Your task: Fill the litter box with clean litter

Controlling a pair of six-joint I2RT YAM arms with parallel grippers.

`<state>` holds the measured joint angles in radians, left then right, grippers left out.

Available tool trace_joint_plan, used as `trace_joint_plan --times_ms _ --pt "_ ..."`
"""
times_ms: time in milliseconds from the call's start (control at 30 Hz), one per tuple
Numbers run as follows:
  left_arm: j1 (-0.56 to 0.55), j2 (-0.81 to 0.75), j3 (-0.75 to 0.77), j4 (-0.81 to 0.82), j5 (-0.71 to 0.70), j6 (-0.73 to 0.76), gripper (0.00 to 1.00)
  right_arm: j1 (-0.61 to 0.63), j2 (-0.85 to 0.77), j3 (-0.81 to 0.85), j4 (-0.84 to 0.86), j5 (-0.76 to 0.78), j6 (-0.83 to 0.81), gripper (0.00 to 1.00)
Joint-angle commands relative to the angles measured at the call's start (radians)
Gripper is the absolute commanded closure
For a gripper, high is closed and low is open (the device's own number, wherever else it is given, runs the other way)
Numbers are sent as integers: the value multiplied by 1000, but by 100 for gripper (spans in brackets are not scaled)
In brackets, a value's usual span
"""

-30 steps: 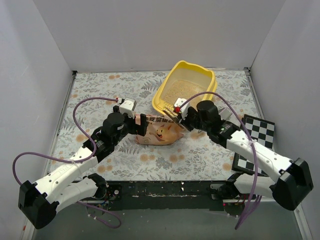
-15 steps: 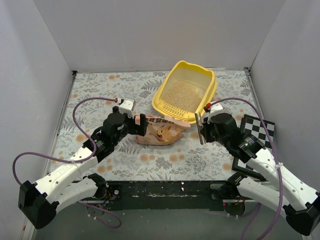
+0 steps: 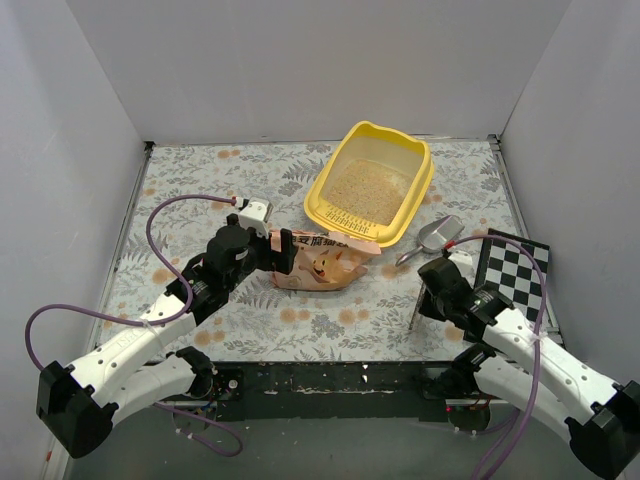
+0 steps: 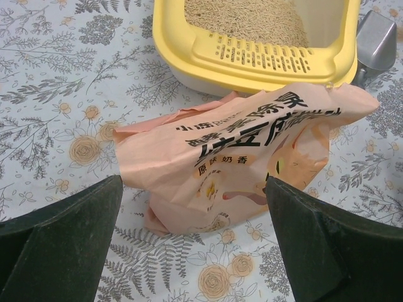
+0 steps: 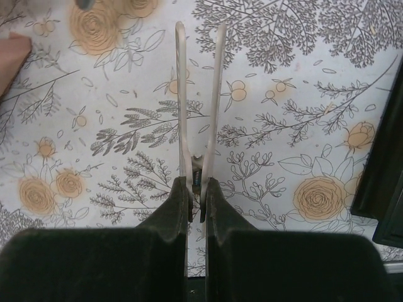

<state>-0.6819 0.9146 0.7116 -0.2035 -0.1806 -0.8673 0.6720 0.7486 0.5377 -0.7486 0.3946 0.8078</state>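
Note:
The yellow litter box [image 3: 330, 213] stands at the back right of centre, with pale beige clean litter [image 3: 366, 190] in it; both also show in the left wrist view, the box [image 4: 252, 60] and the litter [image 4: 252, 16]. A peach-pink bag [image 3: 325, 262] lies on its side against the box's slotted front lip. My left gripper [image 3: 283, 250] is open, its fingers above the bag's left end [image 4: 252, 157] without touching it. My right gripper [image 3: 422, 298] is shut on a white spring clip [image 5: 181, 94] and holds it over the mat at the near right.
A grey metal scoop [image 3: 432, 238] lies just right of the box's front corner; it also shows in the left wrist view [image 4: 376, 44]. A black-and-white checkerboard [image 3: 512, 278] lies at the right edge, close to my right arm. White walls enclose the floral mat.
My right arm has pulled back from the box's front lip toward the near right, carrying the clip. The scoop has come into view. The left arm and bag have not moved.

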Motion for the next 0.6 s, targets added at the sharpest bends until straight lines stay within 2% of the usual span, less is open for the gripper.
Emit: trace_joint_plan --times_ms 0,33,67,167,267,433,567 --pt "7 -5 22 -8 13 -6 2 -41 63 4 9 53 146 99" --pt "7 -5 22 -8 9 -7 2 -55 70 7 9 49 148 99" --pt "7 -8 20 -8 4 -9 2 -70 78 8 5 43 146 93" --pt "5 -13 14 -2 -11 -15 2 -126 74 16 11 15 114 64" --pt "5 -17 14 3 -23 -22 2 -172 67 34 26 -19 61 46" --pt "5 -16 75 -34 -28 -103 2 -186 107 134 43 -34 -37 38" --pt "8 49 239 -207 -57 -251 2 -186 149 254 92 -54 -130 36"
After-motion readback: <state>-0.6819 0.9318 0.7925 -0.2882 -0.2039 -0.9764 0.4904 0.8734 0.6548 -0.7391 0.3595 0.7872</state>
